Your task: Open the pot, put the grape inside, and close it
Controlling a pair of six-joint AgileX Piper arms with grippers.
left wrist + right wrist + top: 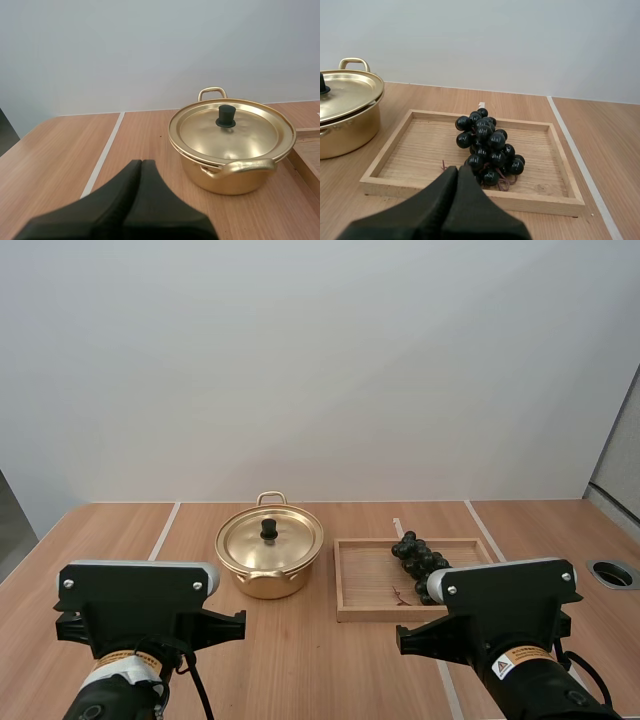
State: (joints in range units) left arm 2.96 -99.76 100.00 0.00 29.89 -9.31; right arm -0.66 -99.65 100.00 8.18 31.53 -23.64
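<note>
A gold pot (268,562) (231,150) (345,117) stands mid-table with its lid (270,538) (231,129) on, a black knob (269,529) (226,115) at the lid's centre. To its right a bunch of dark grapes (418,557) (487,148) lies in a wooden tray (360,610) (400,150). My left gripper (141,163) is shut on nothing, short of the pot and a little to its left. My right gripper (458,169) is shut on nothing too, its tips just before the tray's near rim, in front of the grapes.
Pale seams (164,531) (484,530) run along the wooden tabletop. A round grommet hole (613,574) sits near the right edge. Bare table lies left of the pot (55,150) and right of the tray (610,150).
</note>
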